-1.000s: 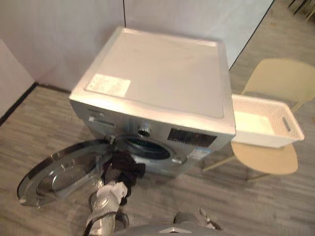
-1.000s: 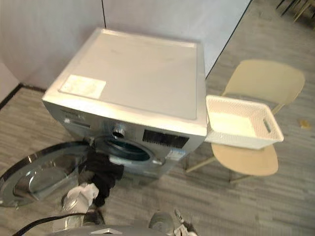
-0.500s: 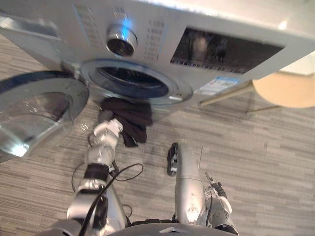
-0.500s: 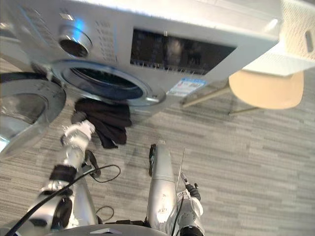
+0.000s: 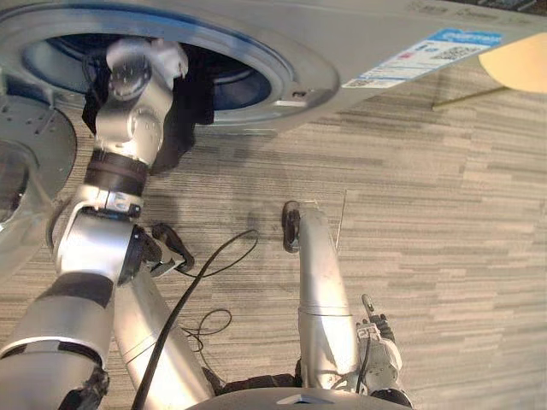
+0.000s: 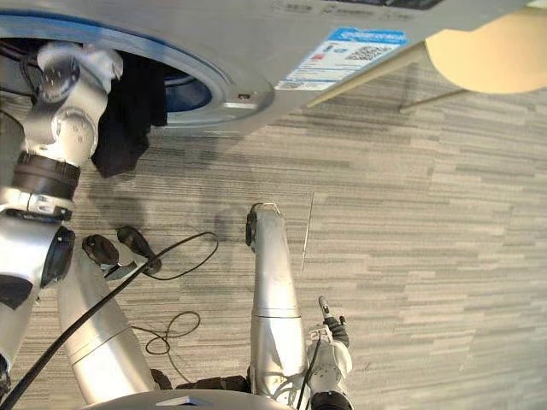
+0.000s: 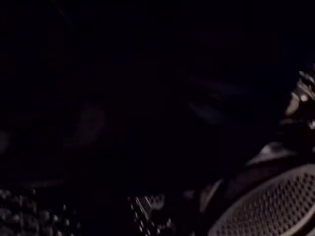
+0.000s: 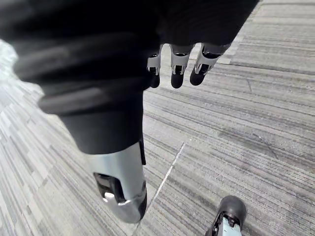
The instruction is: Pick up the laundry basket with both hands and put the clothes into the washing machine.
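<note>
Left hand (image 5: 155, 58) is at the round opening of the silver front-loading washing machine (image 5: 359, 38); its grasp cannot be told. A black cloth garment (image 5: 186, 115) hangs over the opening's lower rim, long axis pointing down to the grey striped floor (image 5: 427, 196). The right hand (image 8: 179, 61) hangs relaxed and empty.

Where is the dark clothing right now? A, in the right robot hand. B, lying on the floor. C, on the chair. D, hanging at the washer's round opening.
D: the dark clothing hangs at the washer opening, and the right robot hand holds nothing.
</note>
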Controlling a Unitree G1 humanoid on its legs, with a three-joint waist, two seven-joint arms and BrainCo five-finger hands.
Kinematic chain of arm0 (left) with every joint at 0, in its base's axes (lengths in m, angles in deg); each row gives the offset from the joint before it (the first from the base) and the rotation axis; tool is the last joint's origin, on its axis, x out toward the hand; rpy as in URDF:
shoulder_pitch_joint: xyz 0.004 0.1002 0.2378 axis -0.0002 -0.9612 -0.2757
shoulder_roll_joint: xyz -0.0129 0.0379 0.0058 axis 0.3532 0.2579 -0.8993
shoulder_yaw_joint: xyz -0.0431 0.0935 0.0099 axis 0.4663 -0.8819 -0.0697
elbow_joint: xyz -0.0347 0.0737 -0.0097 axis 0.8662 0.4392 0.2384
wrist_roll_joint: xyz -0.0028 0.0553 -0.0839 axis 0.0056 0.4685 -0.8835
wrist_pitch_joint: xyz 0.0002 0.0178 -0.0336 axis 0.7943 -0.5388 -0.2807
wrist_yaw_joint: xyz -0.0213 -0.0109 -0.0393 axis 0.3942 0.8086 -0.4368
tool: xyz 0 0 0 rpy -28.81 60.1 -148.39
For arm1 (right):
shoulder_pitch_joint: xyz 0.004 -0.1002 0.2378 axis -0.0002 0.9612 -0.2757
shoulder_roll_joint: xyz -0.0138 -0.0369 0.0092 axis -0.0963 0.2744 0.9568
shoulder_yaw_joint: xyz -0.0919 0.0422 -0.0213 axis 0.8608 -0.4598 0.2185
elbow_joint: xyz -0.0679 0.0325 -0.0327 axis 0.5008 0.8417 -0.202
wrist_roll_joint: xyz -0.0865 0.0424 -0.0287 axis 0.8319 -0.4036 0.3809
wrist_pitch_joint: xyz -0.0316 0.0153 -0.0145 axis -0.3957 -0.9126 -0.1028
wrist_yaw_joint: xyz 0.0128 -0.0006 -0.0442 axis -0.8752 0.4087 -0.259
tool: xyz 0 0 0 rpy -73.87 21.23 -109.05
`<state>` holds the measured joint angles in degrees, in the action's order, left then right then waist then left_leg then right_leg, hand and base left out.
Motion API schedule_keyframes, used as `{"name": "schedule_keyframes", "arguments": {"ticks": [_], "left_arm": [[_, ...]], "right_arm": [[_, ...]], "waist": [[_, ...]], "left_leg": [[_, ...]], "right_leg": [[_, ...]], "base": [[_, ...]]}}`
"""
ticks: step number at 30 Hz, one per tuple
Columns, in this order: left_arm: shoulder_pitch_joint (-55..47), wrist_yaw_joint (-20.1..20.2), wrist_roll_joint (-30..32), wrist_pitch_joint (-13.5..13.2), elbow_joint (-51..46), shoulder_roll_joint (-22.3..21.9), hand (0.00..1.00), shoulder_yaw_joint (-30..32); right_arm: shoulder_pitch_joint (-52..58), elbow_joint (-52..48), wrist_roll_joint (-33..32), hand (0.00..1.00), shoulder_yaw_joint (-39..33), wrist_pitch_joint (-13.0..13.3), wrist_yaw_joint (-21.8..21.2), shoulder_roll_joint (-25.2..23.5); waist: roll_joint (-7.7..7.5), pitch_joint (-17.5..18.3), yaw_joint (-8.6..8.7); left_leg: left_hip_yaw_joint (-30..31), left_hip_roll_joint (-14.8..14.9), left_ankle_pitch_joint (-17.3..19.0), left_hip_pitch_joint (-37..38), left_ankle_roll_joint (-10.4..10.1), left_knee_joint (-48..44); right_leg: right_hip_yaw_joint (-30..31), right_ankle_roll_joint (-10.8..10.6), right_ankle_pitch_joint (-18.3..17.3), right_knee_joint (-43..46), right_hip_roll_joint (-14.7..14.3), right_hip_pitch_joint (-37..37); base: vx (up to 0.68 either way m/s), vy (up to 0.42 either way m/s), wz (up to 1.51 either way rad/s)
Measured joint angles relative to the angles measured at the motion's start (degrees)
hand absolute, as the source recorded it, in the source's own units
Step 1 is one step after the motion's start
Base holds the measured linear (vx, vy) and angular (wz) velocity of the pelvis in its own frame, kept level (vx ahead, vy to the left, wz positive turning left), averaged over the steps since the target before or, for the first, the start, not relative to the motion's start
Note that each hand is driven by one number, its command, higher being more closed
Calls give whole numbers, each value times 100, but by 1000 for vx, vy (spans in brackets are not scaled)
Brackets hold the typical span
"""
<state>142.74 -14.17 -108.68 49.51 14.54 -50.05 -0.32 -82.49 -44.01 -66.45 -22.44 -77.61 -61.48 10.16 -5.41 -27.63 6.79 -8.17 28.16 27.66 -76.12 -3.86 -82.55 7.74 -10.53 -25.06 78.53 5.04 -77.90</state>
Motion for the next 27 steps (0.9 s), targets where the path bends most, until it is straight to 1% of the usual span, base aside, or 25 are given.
{"name": "schedule_keyframes", "arguments": {"ticks": [1,3,7,11,13,15,17,19,20,21,22,24,25,27], "left_arm": [[85,30,11,-6,0,-10,100,-82],[284,137,20,-74,-1,-42,100,-361],[342,245,101,-76,53,-143,100,-510],[922,201,89,-64,674,-52,100,-582],[1284,124,87,-63,736,106,100,-600],[1566,6,76,-69,739,235,100,-636],[1953,-79,2,-80,796,394,100,-823],[2393,-179,-31,-86,859,649,100,-980],[2507,-200,-45,-135,859,775,100,-1000],[2563,-256,-52,-222,859,923,100,-1014],[2566,-281,-52,-236,859,979,100,-1014],[2569,-417,-138,-238,860,1166,100,-1024],[2582,-462,-126,-237,860,1270,100,-1033],[2660,-557,99,-215,860,1375,100,-1032]], "right_arm": [[0,19,1,0,1,-2,-1,1],[-3,87,-2,0,6,-14,-2,4],[-5,84,-74,0,9,-19,-2,8],[-9,83,-273,0,8,-3,-1,17],[-9,86,-396,0,-8,40,6,13],[-8,95,-445,0,-21,98,11,4],[-7,100,-456,0,-33,117,13,5],[-7,101,-510,0,-69,134,16,0],[-8,114,-512,0,-94,147,21,-1],[-8,119,-515,0,-101,151,29,-1],[-8,122,-515,0,-103,152,30,-1],[-8,127,-537,0,-193,161,33,-4],[-8,137,-639,0,-224,167,37,-3],[-8,225,-651,0,-306,170,42,-3]], "waist": [[0,0,14],[0,0,105],[6,-54,145],[1,-108,159],[5,-193,175],[7,-203,195],[7,-203,207],[8,-204,198],[10,-206,195],[14,-208,191],[13,-208,183],[24,-218,126],[24,-222,125],[28,-228,124]], "left_leg": [[-12,16,2,2,3,7],[-108,27,6,33,11,73],[-235,36,-3,129,20,147],[-322,78,-25,110,7,180],[-326,100,-27,89,5,177],[-314,105,-28,44,4,178],[-303,104,-36,-27,13,179],[-306,100,-46,-117,27,176],[-310,101,-46,-137,26,174],[-307,104,-47,-145,25,177],[-304,107,-47,-145,25,180],[-301,133,-47,-146,24,189],[-299,135,-47,-150,24,191],[-288,134,-47,-173,24,189]], "right_leg": [[18,-10,18,-28,-31,-4],[70,-34,74,-102,-48,-32],[158,-32,117,-132,-66,-71],[245,-21,179,-146,-149,-202],[250,-26,198,-156,-177,-226],[248,-33,206,-171,-191,-258],[242,-37,218,-185,-194,-307],[244,-45,236,-194,-193,-395],[248,-50,244,-196,-197,-425],[247,-50,246,-209,-207,-433],[245,-49,250,-218,-214,-433],[238,-33,287,-272,-243,-437],[239,-35,303,-291,-248,-438],[234,-37,320,-317,-248,-442]], "base": [[-34,15,-19],[-33,0,-8],[-18,-17,-5],[-10,-24,-11],[-5,-1,-7],[-3,2,-2],[0,0,0],[-1,10,-2],[0,16,-5],[1,13,-6],[3,17,-9],[2,26,-12],[-2,32,-9],[-5,40,-4]]}}
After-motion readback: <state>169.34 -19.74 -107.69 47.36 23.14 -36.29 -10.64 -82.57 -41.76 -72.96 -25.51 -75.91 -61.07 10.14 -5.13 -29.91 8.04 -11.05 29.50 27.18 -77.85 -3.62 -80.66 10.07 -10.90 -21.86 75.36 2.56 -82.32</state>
